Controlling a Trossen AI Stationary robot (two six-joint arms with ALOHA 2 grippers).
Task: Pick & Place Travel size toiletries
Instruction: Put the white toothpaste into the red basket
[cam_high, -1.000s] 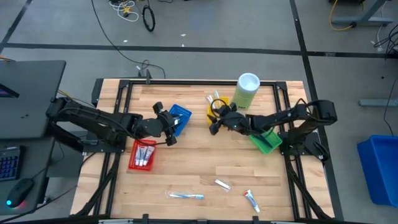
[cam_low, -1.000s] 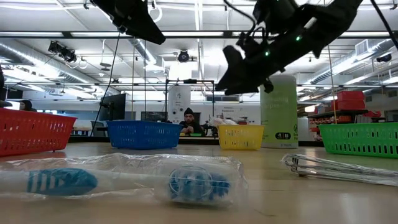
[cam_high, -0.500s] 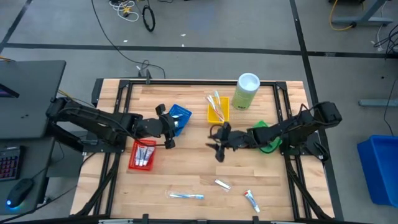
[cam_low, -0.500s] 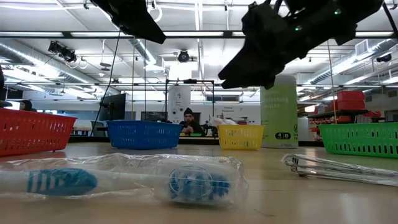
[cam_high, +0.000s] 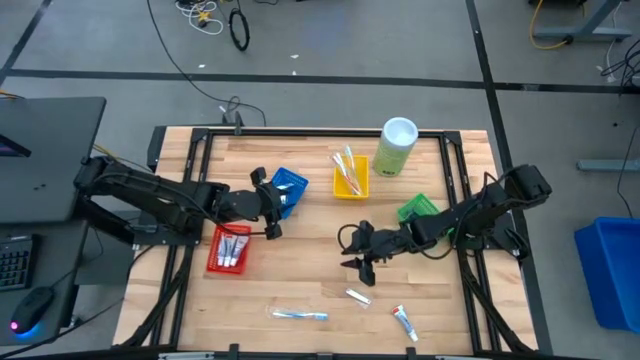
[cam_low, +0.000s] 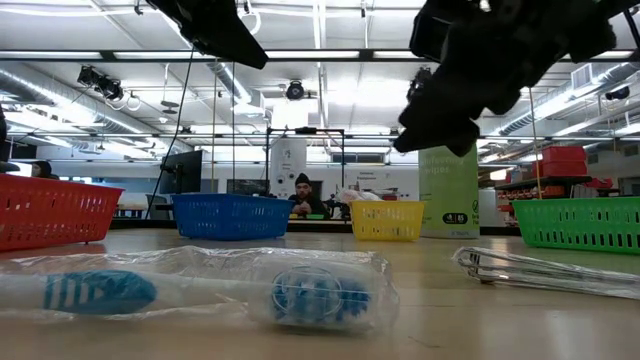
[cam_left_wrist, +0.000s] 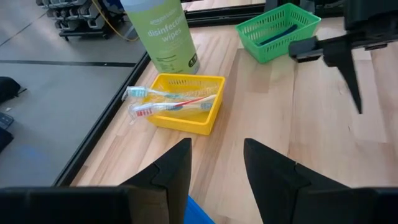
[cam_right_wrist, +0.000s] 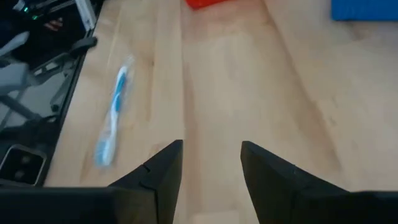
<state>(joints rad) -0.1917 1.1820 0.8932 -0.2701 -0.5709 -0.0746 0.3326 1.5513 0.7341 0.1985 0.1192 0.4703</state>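
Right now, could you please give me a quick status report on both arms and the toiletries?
Right end effector open, empty, above mid-table. Left end effector open, waiting by blue tray. Three toiletries loose at the near edge: toothbrush, small packet, tube. Nothing blocking.

Four plastic trays are counted on the table: one red (cam_high: 228, 249), one blue (cam_high: 290, 186), one yellow (cam_high: 349, 177), one green (cam_high: 418, 210). One tall canister (cam_high: 396, 147) is seen. Three loose toiletries are counted near the front edge: a blue toothbrush (cam_high: 299, 315), a clear packet (cam_high: 358, 296) and a mini tube (cam_high: 405, 322).
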